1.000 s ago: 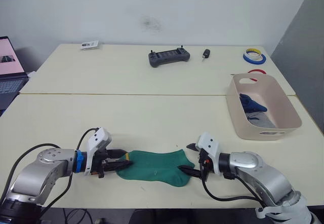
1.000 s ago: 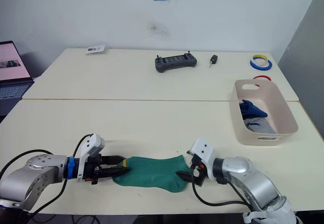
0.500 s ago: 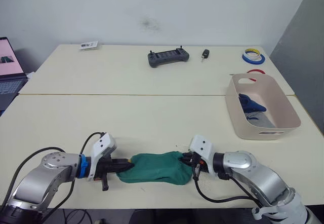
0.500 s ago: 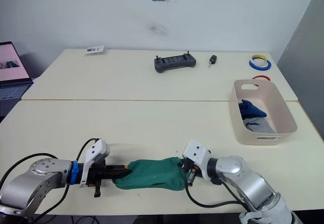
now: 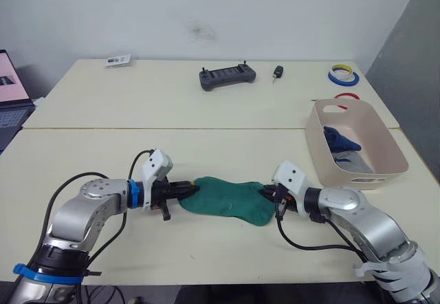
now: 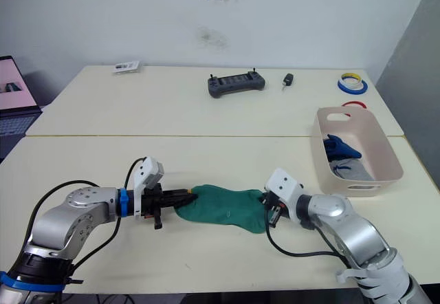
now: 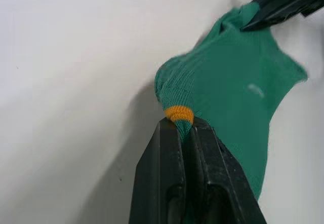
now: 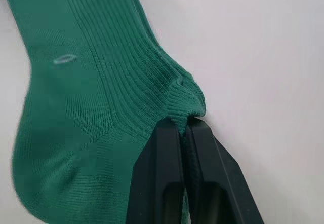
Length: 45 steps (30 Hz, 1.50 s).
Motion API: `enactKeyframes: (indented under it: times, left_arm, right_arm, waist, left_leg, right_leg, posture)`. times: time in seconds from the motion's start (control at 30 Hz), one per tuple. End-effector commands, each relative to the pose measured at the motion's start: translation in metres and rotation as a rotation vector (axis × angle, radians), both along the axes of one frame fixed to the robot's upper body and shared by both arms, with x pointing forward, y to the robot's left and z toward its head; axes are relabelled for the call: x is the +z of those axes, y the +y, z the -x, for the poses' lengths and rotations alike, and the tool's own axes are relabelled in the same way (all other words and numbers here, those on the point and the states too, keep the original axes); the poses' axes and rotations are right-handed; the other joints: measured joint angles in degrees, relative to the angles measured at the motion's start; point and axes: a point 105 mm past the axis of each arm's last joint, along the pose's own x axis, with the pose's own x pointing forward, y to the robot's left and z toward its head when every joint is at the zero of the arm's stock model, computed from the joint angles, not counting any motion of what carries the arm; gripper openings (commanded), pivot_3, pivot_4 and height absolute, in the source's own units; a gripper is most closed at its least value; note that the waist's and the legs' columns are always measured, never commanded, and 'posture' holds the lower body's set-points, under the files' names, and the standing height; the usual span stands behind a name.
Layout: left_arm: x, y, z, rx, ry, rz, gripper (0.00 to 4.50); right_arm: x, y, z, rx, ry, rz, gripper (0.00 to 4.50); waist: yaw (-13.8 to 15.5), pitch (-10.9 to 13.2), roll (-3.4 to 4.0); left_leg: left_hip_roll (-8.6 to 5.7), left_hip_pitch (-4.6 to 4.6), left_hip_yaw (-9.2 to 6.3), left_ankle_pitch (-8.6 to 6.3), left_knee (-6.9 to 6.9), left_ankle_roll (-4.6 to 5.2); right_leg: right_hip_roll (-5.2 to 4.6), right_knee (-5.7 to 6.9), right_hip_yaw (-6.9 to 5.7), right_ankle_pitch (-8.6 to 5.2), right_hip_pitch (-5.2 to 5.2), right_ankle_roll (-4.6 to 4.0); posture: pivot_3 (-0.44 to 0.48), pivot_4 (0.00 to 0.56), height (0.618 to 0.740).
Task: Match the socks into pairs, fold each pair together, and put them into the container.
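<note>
green socks carried further up the table since earlier frame | left gripper, right gripper both clamped on ends | risk: thin pinch, hem slipped if overstretched

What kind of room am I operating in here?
Probably an office or lab test area: two plain cream tables pushed together against a bare white wall, a laptop at the left edge, and a handheld controller and tape rolls lying on the far table.
</note>
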Motion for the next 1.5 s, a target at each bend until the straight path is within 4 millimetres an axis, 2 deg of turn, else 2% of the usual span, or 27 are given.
enactKeyframes:
  times: [0.03, 0.2, 0.23, 0.27, 0.37, 0.47, 0.57, 0.73, 0.77, 0.8, 0.87, 0.93, 1.0, 1.13, 1.27, 1.4, 1.5]
  left_arm:
    - [-0.01, 0.007, -0.007, 0.006, -0.006, -0.045, 0.0]
    - [-0.018, 0.01, -0.018, 0.035, -0.002, -0.032, 0.0]
    - [-0.017, 0.011, -0.019, 0.031, -0.018, -0.039, 0.0]
    - [-0.015, 0.012, -0.021, 0.037, -0.031, -0.036, 0.57]
    - [-0.005, 0.02, -0.024, 0.066, -0.068, -0.018, 1.43]
    - [0.003, 0.027, -0.018, 0.059, -0.094, -0.015, 2.33]
    - [0.018, 0.031, -0.01, 0.034, -0.13, 0.002, 2.34]
    - [0.046, 0.019, -0.008, -0.026, -0.198, 0.078, 2.34]
    - [0.051, 0.015, -0.008, -0.04, -0.204, 0.097, 1.96]
    - [0.055, 0.011, -0.007, -0.063, -0.21, 0.102, 1.76]
    - [0.054, 0.004, -0.005, -0.109, -0.211, 0.078, 1.18]
    - [0.046, -0.001, -0.002, -0.148, -0.199, 0.037, 0.41]
    - [0.034, -0.004, -0.002, -0.165, -0.189, 0.008, 0.01]
    - [0.014, -0.006, -0.004, -0.181, -0.169, -0.037, 0.01]
    - [-0.012, -0.004, -0.005, -0.181, -0.13, -0.082, 0.01]
    - [-0.027, -0.005, -0.004, -0.197, -0.113, -0.11, 0.01]
    - [-0.03, -0.005, -0.003, -0.199, -0.111, -0.11, 0.01]
  right_arm:
    - [0.004, 0.002, -0.009, -0.02, -0.022, -0.002, 0.04]
    - [-0.002, 0.0, -0.017, -0.043, -0.034, 0.026, 0.04]
    - [-0.002, 0.0, -0.018, -0.043, -0.042, 0.027, 0.54]
    - [0.0, 0.0, -0.018, -0.04, -0.046, 0.022, 0.74]
    - [0.009, -0.001, -0.016, -0.042, -0.069, 0.0, 1.79]
    - [0.021, -0.005, -0.015, -0.066, -0.109, -0.033, 2.82]
    - [0.032, -0.011, -0.01, -0.085, -0.151, -0.071, 3.87]
    - [0.043, -0.015, -0.001, -0.119, -0.197, -0.134, 3.87]
    - [0.043, -0.016, 0.001, -0.129, -0.205, -0.143, 3.92]
    - [0.044, -0.017, 0.002, -0.138, -0.212, -0.152, 3.92]
    - [0.043, -0.017, 0.006, -0.15, -0.214, -0.161, 3.92]
    - [0.041, -0.018, 0.009, -0.159, -0.211, -0.168, 3.92]
    - [0.038, -0.017, 0.013, -0.17, -0.206, -0.178, 3.92]
    - [0.031, -0.017, 0.02, -0.225, -0.17, -0.215, 3.92]
    - [0.013, -0.017, 0.027, -0.343, -0.033, -0.304, 3.92]
    - [0.0, -0.018, 0.023, -0.428, 0.007, -0.293, 3.92]
    - [-0.007, -0.019, 0.021, -0.459, 0.023, -0.278, 3.92]
  waist:
    - [0.05, 0.01, 0.01]
    - [0.36, 0.01, 0.01]
    - [0.35, 0.0, 0.01]
    - [0.35, 0.0, 0.01]
    - [0.3, 0.01, 0.01]
    - [0.17, 0.01, 0.01]
    - [0.2, 0.01, 0.02]
    - [0.55, 0.02, 0.02]
    - [0.55, 0.02, 0.02]
    - [0.52, 0.02, 0.02]
    - [0.45, 0.01, 0.02]
    - [0.32, 0.02, 0.02]
    - [0.19, 0.02, 0.02]
    - [0.26, 0.02, 0.03]
    - [0.31, 0.02, 0.04]
    - [0.33, -0.01, 0.04]
    - [0.34, -0.03, 0.07]
  left_leg:
    - [0.01, -0.02, -0.02, 0.0, 0.01, 0.0]
    - [-0.04, 0.02, 0.0, 0.01, 0.06, 0.0]
    - [-0.06, 0.02, 0.02, 0.01, 0.08, 0.0]
    - [-0.06, 0.04, 0.02, 0.01, 0.08, 0.0]
    - [-0.03, 0.04, 0.0, 0.01, 0.07, 0.0]
    - [-0.01, 0.03, 0.0, 0.01, 0.07, 0.0]
    - [0.02, -0.02, -0.02, 0.01, 0.05, 0.0]
    - [-0.02, -0.06, -0.02, 0.01, 0.05, 0.0]
    - [-0.04, -0.06, -0.01, 0.01, 0.06, -0.01]
    - [-0.04, -0.06, 0.0, 0.01, 0.06, -0.01]
    - [-0.06, -0.06, 0.0, 0.01, 0.06, -0.01]
    - [-0.06, -0.05, 0.02, 0.02, 0.05, -0.01]
    - [-0.04, -0.03, 0.03, 0.02, 0.05, -0.01]
    - [-0.01, -0.02, 0.02, 0.02, 0.05, 0.0]
    - [0.0, -0.02, -0.01, 0.02, 0.04, 0.0]
    - [-0.04, 0.0, 0.03, 0.02, 0.06, -0.01]
    - [-0.04, 0.07, 0.03, 0.01, 0.04, 0.0]
  right_leg:
    - [0.02, 0.01, -0.02, 0.0, -0.02, 0.0]
    - [-0.06, 0.17, -0.03, 0.0, 0.03, 0.0]
    - [-0.08, 0.21, -0.02, 0.0, 0.02, 0.0]
    - [-0.08, 0.21, -0.03, 0.0, 0.03, 0.0]
    - [-0.08, 0.22, -0.04, 0.0, 0.03, 0.0]
    - [-0.07, 0.24, -0.03, 0.0, 0.0, 0.0]
    - [-0.07, 0.23, -0.02, 0.0, -0.05, 0.0]
    - [-0.12, 0.18, -0.07, 0.0, -0.02, 0.0]
    - [-0.14, 0.18, -0.07, 0.0, 0.0, 0.0]
    - [-0.14, 0.15, -0.06, 0.0, 0.01, 0.0]
    - [-0.13, 0.14, -0.05, 0.0, 0.01, 0.0]
    - [-0.12, 0.12, -0.03, 0.0, 0.02, 0.0]
    - [-0.1, 0.13, 0.01, 0.0, 0.01, 0.0]
    - [-0.04, 0.18, -0.01, 0.0, -0.01, 0.0]
    - [-0.03, 0.18, -0.02, -0.01, 0.0, 0.0]
    - [-0.05, 0.2, 0.01, 0.0, 0.02, 0.0]
    - [-0.05, 0.19, 0.01, -0.01, 0.07, 0.0]
  posture:
    - [0.0, 0.15, 0.74]
    - [0.0, 0.15, 0.74]
    - [0.0, 0.15, 0.74]
    - [0.0, 0.15, 0.74]
    - [0.0, 0.15, 0.74]
    - [0.0, 0.15, 0.74]
    - [0.0, 0.15, 0.74]
    - [0.0, 0.15, 0.74]
    - [0.0, 0.15, 0.74]
    - [0.0, 0.15, 0.74]
    - [0.0, 0.15, 0.74]
    - [0.0, 0.15, 0.74]
    - [0.0, 0.15, 0.74]
    - [0.0, 0.15, 0.74]
    - [0.0, 0.15, 0.74]
    - [0.0, 0.15, 0.74]
    - [0.0, 0.15, 0.74]
